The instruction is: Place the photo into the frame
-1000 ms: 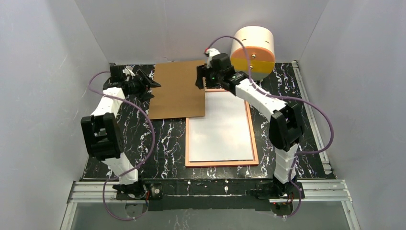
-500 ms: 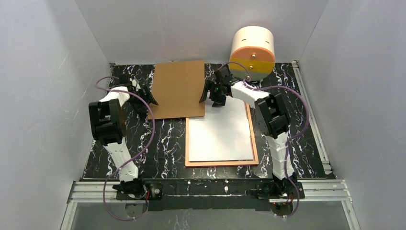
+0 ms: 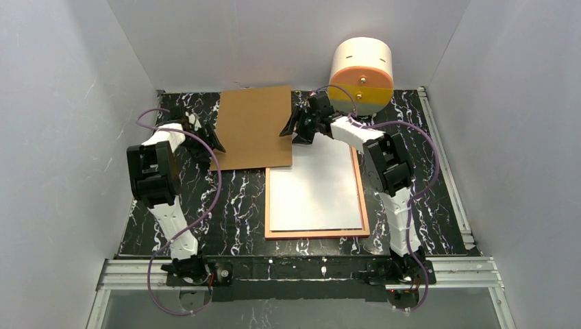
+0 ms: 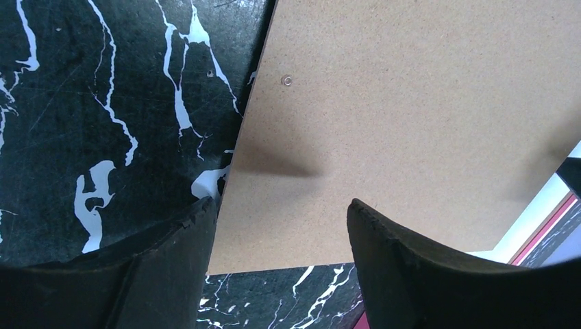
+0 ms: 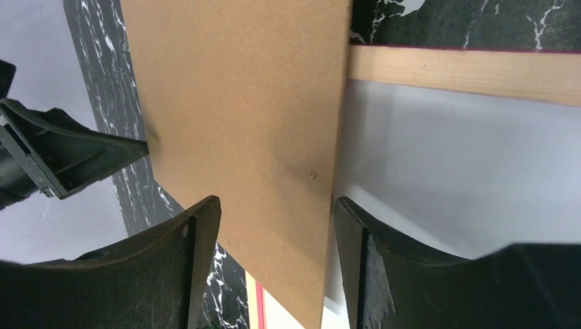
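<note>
My black, white-veined marble table (image 3: 233,205) carries the large thin rectangular frame (image 3: 316,234) right of centre, tan-orange back rim up. Inside that rim lies the rectangular paper photo (image 3: 315,192), plain white back showing. The brown cardboard backing board (image 3: 253,127) lies flat at the far side, its near right corner overlapping the frame's far left corner. My left claw (image 4: 281,205) hangs spread over the board's left edge, gripping nothing. My right claw (image 5: 274,202) stands parted astride its right edge, likewise empty.
</note>
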### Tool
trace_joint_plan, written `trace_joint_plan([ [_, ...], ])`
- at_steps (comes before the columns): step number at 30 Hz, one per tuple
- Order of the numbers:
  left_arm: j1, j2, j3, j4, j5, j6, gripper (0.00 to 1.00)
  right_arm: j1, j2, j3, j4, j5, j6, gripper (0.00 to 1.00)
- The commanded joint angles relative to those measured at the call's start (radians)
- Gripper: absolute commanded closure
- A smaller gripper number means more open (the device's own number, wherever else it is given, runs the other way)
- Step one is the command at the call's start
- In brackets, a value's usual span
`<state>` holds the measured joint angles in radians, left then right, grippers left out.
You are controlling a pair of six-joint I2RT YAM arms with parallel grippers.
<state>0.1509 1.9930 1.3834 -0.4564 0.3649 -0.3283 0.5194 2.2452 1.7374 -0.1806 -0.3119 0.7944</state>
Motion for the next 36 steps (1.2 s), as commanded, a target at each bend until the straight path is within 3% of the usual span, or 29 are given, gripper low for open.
trace_joint_plan([
  [1, 0.001, 0.050, 0.005, -0.063, -0.021, 0.015, 0.32, 0.004, 0.068, 0.066, 0.002, -0.030, 0.041, 0.30],
  [6, 0.001, 0.056, 0.008, -0.062, -0.010, 0.011, 0.33, 0.004, 0.068, 0.074, -0.027, 0.012, 0.035, 0.28],
  [8, 0.000, 0.056, 0.006, -0.063, -0.008, 0.011, 0.34, 0.005, 0.074, 0.073, -0.004, -0.022, 0.035, 0.34],
  [9, 0.000, 0.057, 0.005, -0.063, -0.007, 0.010, 0.34, 0.006, 0.074, 0.068, 0.016, -0.048, 0.040, 0.44],
  [11, 0.000, 0.058, 0.005, -0.064, -0.003, 0.008, 0.36, 0.008, 0.066, 0.054, 0.066, -0.097, 0.054, 0.53],
  [22, 0.002, 0.054, -0.010, -0.052, 0.031, -0.009, 0.46, 0.023, 0.017, 0.018, 0.240, -0.237, 0.120, 0.69],
  [31, 0.001, 0.026, -0.014, -0.050, 0.042, -0.024, 0.46, 0.031, 0.000, 0.027, 0.251, -0.263, 0.137, 0.96],
  [33, 0.001, 0.016, -0.017, -0.050, 0.046, -0.028, 0.46, 0.033, -0.002, 0.027, 0.262, -0.284, 0.146, 0.95],
  [36, 0.001, 0.003, -0.020, -0.050, 0.055, -0.033, 0.46, 0.033, -0.002, 0.022, 0.278, -0.321, 0.159, 0.79],
])
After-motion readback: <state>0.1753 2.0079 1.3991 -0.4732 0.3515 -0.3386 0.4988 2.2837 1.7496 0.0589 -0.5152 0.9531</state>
